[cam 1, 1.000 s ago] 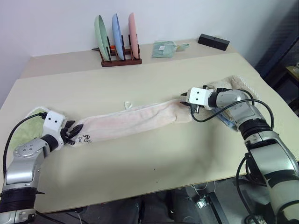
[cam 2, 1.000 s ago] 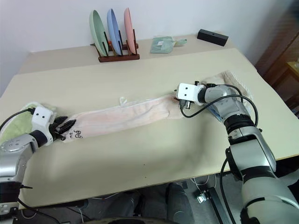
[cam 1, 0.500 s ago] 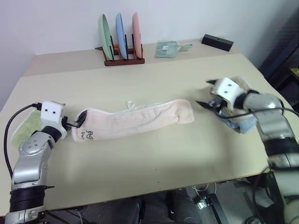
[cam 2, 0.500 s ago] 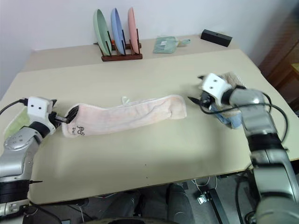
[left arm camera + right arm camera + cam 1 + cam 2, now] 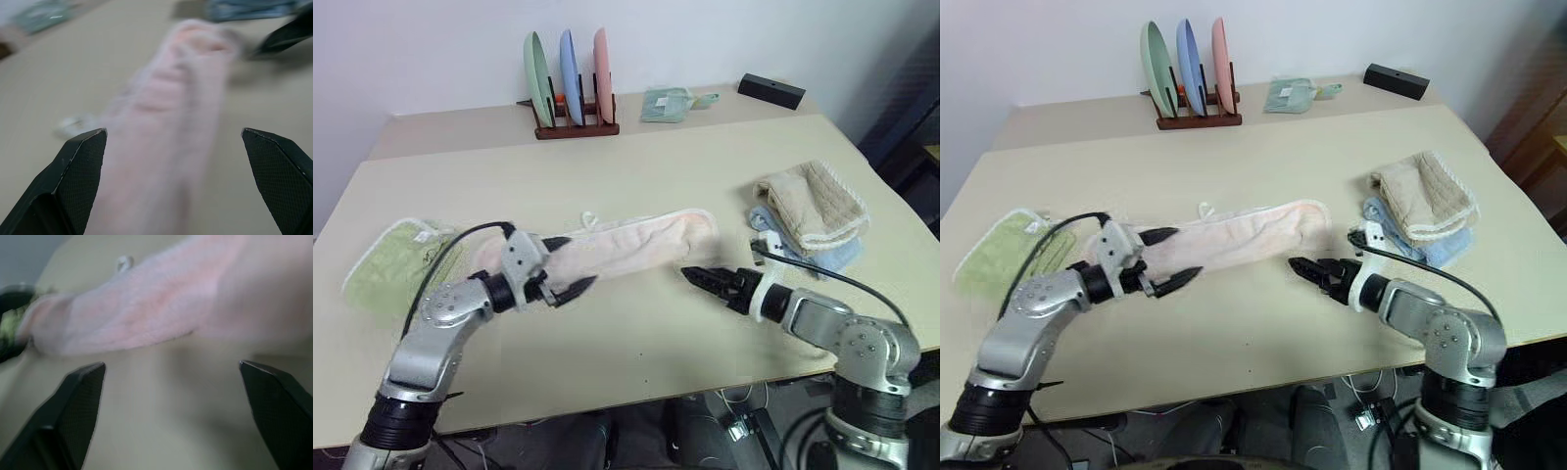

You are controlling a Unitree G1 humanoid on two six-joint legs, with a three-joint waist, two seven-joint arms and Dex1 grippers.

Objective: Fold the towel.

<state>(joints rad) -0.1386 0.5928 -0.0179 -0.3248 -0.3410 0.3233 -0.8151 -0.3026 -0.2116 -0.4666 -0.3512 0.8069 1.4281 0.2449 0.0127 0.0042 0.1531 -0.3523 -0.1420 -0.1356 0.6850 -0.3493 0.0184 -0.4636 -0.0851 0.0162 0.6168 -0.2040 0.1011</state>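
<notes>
The towel [image 5: 626, 245] lies as a long pink strip across the middle of the worktop [image 5: 705, 157]. Both grippers hover empty, jaws apart: left gripper [image 5: 570, 264] over its near end, right gripper [image 5: 700, 278] beside the far end. A neat fold likely needs both ends pinched squarely. Three plates [image 5: 566, 73] stand in one rack; apparently three other cloths lie about.
</notes>
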